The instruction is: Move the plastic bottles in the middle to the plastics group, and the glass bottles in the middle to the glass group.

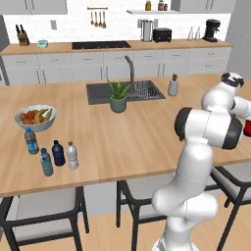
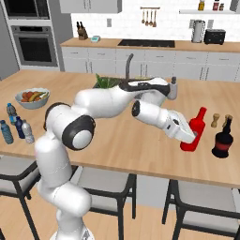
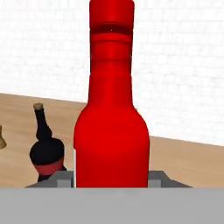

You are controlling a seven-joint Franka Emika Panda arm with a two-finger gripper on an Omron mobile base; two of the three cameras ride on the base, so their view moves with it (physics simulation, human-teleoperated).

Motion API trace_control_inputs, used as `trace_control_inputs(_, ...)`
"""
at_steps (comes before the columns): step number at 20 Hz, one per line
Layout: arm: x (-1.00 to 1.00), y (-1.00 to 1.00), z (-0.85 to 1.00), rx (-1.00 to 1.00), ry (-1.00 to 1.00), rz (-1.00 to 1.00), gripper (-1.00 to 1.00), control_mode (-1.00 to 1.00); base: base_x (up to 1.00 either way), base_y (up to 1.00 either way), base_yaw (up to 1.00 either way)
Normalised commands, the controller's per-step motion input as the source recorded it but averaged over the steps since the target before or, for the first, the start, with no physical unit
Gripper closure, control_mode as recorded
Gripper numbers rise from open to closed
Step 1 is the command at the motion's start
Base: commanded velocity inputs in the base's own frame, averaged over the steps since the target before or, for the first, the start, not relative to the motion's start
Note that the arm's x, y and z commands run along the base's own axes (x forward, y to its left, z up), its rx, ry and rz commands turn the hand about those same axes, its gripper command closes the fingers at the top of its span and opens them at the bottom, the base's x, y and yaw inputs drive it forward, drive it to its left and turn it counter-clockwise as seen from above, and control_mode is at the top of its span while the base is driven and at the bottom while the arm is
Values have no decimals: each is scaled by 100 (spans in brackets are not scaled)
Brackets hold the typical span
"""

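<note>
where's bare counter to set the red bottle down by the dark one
Bare wood lies between the red bottle in the claw and the dark bottle. It is crowded behind, by the two small shakers.

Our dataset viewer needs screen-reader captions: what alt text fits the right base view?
A white robot arm's claw is shut on a red round glass bottle standing on the wooden island counter, beside a dark round-bellied bottle. Four small plastic bottles cluster at the far left.

One red glass bottle (image 2: 194,132) in my gripper (image 2: 188,136), one dark round-bellied bottle (image 2: 223,138) just beyond it, four small plastic bottles (image 1: 58,153) far off, one fruit bowl (image 1: 35,118)
</note>
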Motion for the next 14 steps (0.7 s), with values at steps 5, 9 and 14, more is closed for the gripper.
trace_control_inputs(5,-47,37,-40,-31,0,-15,100,-100,0,0,0)
trace_control_inputs(9,-1,18,-33,-31,5,-1,100,-100,0,0,0)
trace_control_inputs(14,2,3,-15,-27,14,0,100,-100,0,0,0)
